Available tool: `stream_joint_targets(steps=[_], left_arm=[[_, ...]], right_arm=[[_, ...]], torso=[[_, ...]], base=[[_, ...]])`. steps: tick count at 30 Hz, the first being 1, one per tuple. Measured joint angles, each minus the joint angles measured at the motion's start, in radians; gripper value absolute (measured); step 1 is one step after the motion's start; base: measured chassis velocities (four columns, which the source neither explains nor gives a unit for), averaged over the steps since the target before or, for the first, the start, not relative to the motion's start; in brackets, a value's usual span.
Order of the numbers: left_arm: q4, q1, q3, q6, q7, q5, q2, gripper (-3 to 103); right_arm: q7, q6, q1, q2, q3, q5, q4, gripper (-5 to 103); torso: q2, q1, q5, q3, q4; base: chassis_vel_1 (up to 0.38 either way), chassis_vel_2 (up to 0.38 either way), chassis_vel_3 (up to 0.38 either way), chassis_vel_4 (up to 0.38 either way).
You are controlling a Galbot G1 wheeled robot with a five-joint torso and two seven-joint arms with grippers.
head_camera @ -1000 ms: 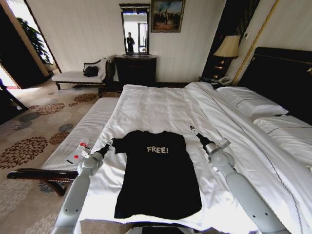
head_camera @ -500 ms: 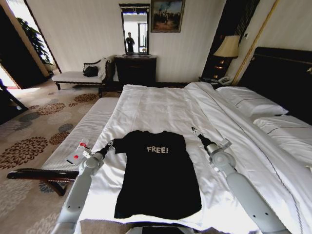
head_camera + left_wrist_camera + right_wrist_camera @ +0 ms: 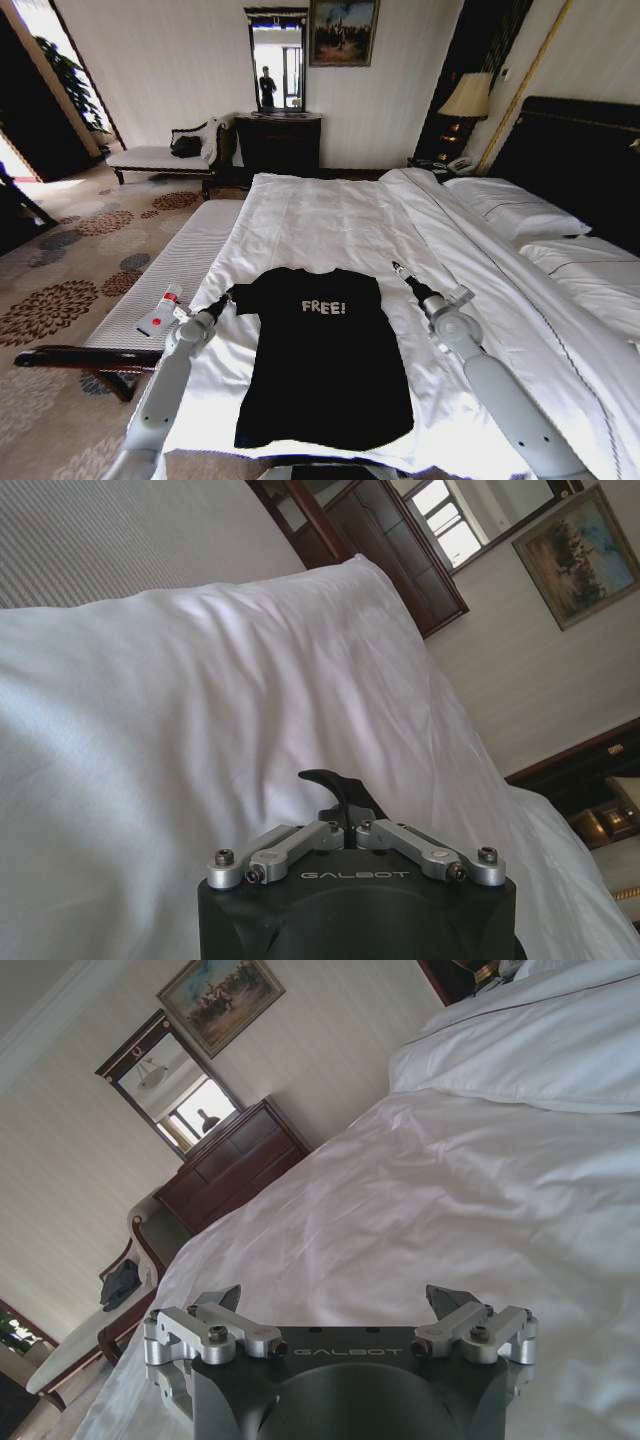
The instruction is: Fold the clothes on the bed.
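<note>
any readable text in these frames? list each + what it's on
"FREE!": white letters on the chest of the black T-shirt lying on the bed.
"GALBOT": on the black body behind the left claw.
"GALBOT": on the black body behind the right claw.
The red-and-white item on the bench carries marks too small to read.

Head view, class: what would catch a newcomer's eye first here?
A black T-shirt with white "FREE!" lettering lies flat near the foot of the white bed. The left gripper, jaws shut, sits at its left sleeve; the right gripper, jaws open, hovers beside its right sleeve.
</note>
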Motion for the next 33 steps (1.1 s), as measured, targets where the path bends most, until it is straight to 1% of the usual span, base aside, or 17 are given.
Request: stream_joint_targets(steps=[2,4,6,7,10,12,14,15,19,21,23,28,29,31,33], left_arm=[[-0.012,0.003,-0.001,-0.001,0.000,0.000,0.004,0],[-0.057,0.012,0.006,-0.002,0.002,0.001,0.022,0],[-0.105,0.020,0.034,-0.006,0.008,0.017,0.043,0],[-0.105,0.020,0.034,-0.006,0.008,0.017,0.043,0],[-0.173,0.019,0.101,-0.022,0.009,0.054,0.068,0],[-0.197,0.008,0.130,-0.025,0.002,0.060,0.070,0],[-0.203,0.003,0.138,-0.025,0.000,0.060,0.070,0],[-0.211,-0.011,0.159,-0.025,-0.006,0.060,0.067,0],[-0.202,-0.031,0.187,-0.022,-0.009,0.069,0.059,0],[-0.178,-0.050,0.216,-0.019,-0.010,0.080,0.042,0],[-0.167,-0.059,0.223,-0.018,-0.010,0.083,0.032,0],[-0.113,-0.103,0.246,-0.016,-0.020,0.087,-0.031,0],[-0.113,-0.103,0.246,-0.016,-0.020,0.087,-0.031,0],[-0.094,-0.123,0.257,-0.014,-0.022,0.087,-0.058,0],[-0.089,-0.128,0.260,-0.013,-0.023,0.088,-0.063,0]], right_arm=[[0.000,0.000,0.000,0.000,0.000,-0.001,-0.003,100],[0.000,0.000,0.002,0.002,-0.004,-0.004,-0.010,100],[0.000,0.000,0.006,0.005,-0.010,-0.009,-0.017,100],[0.000,0.000,0.006,0.005,-0.010,-0.009,-0.017,100],[0.001,0.000,0.012,0.012,-0.023,-0.017,-0.024,100],[0.003,0.000,0.013,0.015,-0.029,-0.018,-0.025,100],[0.004,0.000,0.013,0.016,-0.030,-0.018,-0.025,100],[0.004,-0.001,0.014,0.016,-0.032,-0.019,-0.025,100],[0.005,-0.001,0.013,0.016,-0.032,-0.020,-0.027,100],[0.005,-0.001,0.011,0.015,-0.032,-0.023,-0.031,100],[0.005,-0.001,0.010,0.014,-0.031,-0.023,-0.031,100],[0.005,-0.002,0.007,0.016,-0.030,-0.030,-0.036,100],[0.005,-0.002,0.007,0.016,-0.030,-0.030,-0.036,100],[0.005,-0.002,0.004,0.017,-0.031,-0.033,-0.036,100],[0.005,-0.002,0.003,0.018,-0.031,-0.034,-0.036,100]], torso=[[0.000,0.000,0.0000,0.000,0.0000],[0.000,0.000,0.0002,0.000,0.0000],[0.000,0.000,0.0002,0.000,0.0002],[0.000,0.000,0.0002,0.000,0.0002],[0.000,0.000,0.0001,0.000,0.0001],[0.000,0.000,0.0001,0.000,0.0001],[0.000,0.000,0.0002,0.000,0.0000],[0.000,0.000,0.0003,0.000,0.0000],[0.000,0.000,0.0003,0.000,-0.0001],[0.000,0.000,0.0002,0.000,0.0000],[0.000,0.000,0.0002,0.000,0.0000],[0.000,0.000,0.0003,0.000,-0.0001],[0.000,0.000,0.0003,0.000,-0.0001],[0.000,0.000,0.0003,0.000,0.0000],[0.000,0.000,0.0003,0.000,-0.0001]], base=[[0.000,0.000,0.000,0.000],[0.000,0.000,0.000,0.000],[0.000,0.000,0.000,0.000],[0.000,0.000,0.000,0.000],[0.000,0.000,0.000,0.000],[0.000,0.000,0.000,0.000],[0.000,0.000,0.000,0.000],[0.000,0.000,0.000,0.000],[0.000,0.000,0.000,0.000],[0.000,0.000,0.000,0.000],[0.000,0.000,0.000,0.000],[0.000,0.000,0.000,0.000],[0.000,0.000,0.000,0.000],[0.000,0.000,0.000,0.000],[0.000,0.000,0.000,0.000]])
